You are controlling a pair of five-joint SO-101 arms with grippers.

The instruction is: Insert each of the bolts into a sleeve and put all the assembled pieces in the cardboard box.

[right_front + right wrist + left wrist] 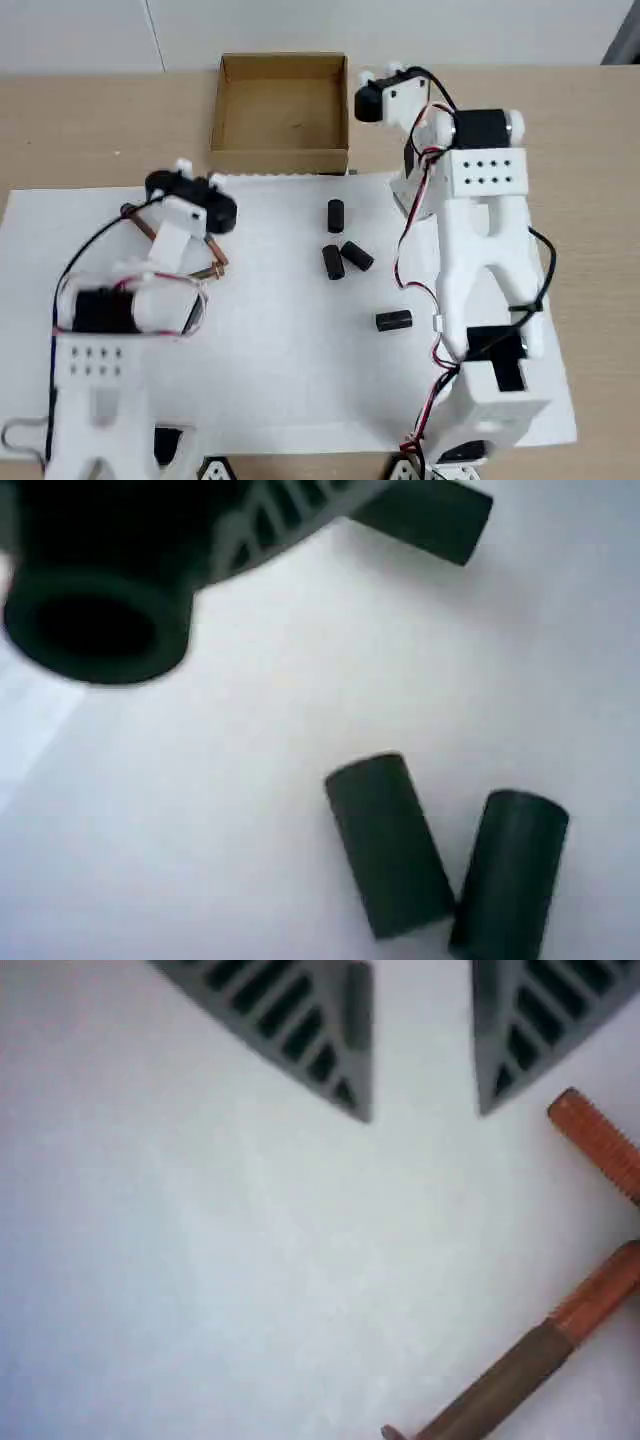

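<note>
left arm [100, 400]: white printed shells, black motors, black and red cables, grid of round holes on one block | right arm [485, 250]: same white shells, black motors, hole grid, red-white-black wires along its left side | left claw [422, 1110]: dark grey triangular fingers [300, 1020] with slotted ribs

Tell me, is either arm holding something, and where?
The right gripper clamps a black sleeve by its side; the left gripper is open, holding nothing.
</note>
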